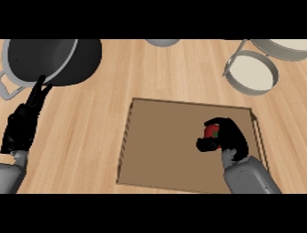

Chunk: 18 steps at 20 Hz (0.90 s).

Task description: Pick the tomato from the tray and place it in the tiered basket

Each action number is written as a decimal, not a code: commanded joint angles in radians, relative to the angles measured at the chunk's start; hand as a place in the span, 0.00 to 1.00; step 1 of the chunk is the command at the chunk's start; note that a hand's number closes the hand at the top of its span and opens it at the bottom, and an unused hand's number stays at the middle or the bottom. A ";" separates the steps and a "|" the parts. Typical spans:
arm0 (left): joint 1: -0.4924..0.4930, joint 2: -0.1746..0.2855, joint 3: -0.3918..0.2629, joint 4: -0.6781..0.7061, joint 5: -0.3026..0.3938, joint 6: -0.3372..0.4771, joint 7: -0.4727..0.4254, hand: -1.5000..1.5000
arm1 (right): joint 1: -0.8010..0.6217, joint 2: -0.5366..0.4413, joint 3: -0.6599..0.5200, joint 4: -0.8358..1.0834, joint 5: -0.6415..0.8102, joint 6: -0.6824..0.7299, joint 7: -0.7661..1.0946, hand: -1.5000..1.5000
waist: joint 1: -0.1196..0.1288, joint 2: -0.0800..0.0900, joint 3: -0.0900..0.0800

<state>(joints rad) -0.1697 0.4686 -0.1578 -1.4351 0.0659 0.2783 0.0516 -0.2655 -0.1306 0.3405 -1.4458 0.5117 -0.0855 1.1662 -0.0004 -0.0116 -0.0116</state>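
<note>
— Where the light wooden counter [95, 113] starts at the left, what shows?
— A dark grey round metal pot [51, 61]. Below it is the left hand [21, 127], fingers straight and close together, holding nothing.
— And further right?
— A flat brown rectangular tray [162, 141]. Over its right part, the right hand [231, 141] curls round the small red tomato [212, 131]. Farthest right stands the grey round tiered basket [253, 75], 2 rings, well apart.

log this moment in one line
phase: grasp | right hand: shut on tomato, at tray | left hand: open, resting at left | tiered basket: no tomato inside
</note>
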 commanded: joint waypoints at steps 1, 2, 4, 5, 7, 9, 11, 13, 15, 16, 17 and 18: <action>-0.010 -0.023 -0.003 0.023 -0.014 0.000 -0.002 0.50 | -0.051 0.013 0.046 0.091 0.009 0.117 0.086 1.00 | 0.008 0.014 0.011; -0.008 -0.018 -0.003 0.021 -0.020 -0.008 0.005 0.50 | -0.065 0.000 0.037 0.027 0.013 0.145 0.144 1.00 | 0.003 0.011 0.011; -0.040 -0.013 0.035 0.063 0.009 -0.052 -0.008 0.50 | -0.089 0.022 0.004 0.064 0.017 0.126 0.116 1.00 | 0.001 0.013 0.011; -0.003 -0.044 0.016 0.062 -0.042 -0.006 -0.048 0.50 | -0.035 0.038 0.012 0.036 0.041 0.077 0.097 1.00 | 0.000 0.012 0.011; 0.006 -0.024 0.014 -0.015 -0.040 -0.008 0.024 0.50 | -0.055 0.065 -0.052 0.026 0.029 0.040 0.106 1.00 | 0.003 0.010 0.012; -0.011 -0.029 0.035 0.018 -0.029 -0.030 0.003 0.50 | -0.068 0.087 -0.067 -0.029 0.040 0.044 0.140 1.00 | -0.001 0.010 0.011; 0.032 -0.011 0.051 0.007 -0.025 -0.056 -0.035 0.50 | -0.039 0.092 -0.079 -0.031 0.080 0.007 0.125 1.00 | 0.001 0.010 0.011; 0.085 -0.034 0.023 -0.049 -0.052 -0.014 -0.005 0.50 | -0.047 0.127 -0.063 -0.106 0.140 -0.026 0.190 1.00 | 0.003 0.007 0.011; 0.067 -0.045 0.046 -0.059 -0.063 -0.046 0.005 0.50 | 0.034 0.100 -0.004 -0.202 0.168 0.025 0.032 1.00 | 0.000 0.010 0.012; 0.018 -0.012 0.071 0.008 -0.033 -0.056 0.001 0.50 | -0.003 0.042 0.017 -0.167 0.108 0.096 -0.134 1.00 | -0.003 0.011 0.012; 0.029 -0.032 0.041 -0.011 -0.049 -0.036 -0.003 0.50 | -0.089 0.051 0.067 -0.180 0.085 0.167 -0.167 1.00 | 0.010 0.009 0.011; 0.006 -0.040 0.032 0.004 -0.053 -0.036 0.003 0.50 | -0.101 0.036 0.136 -0.186 0.090 0.200 -0.256 1.00 | 0.011 0.011 0.011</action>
<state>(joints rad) -0.1433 0.4403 -0.1155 -1.4507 0.0231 0.2407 0.0456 -0.3072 -0.0699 0.3592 -1.5851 0.6146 -0.0012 1.0279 0.0024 -0.0038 0.0000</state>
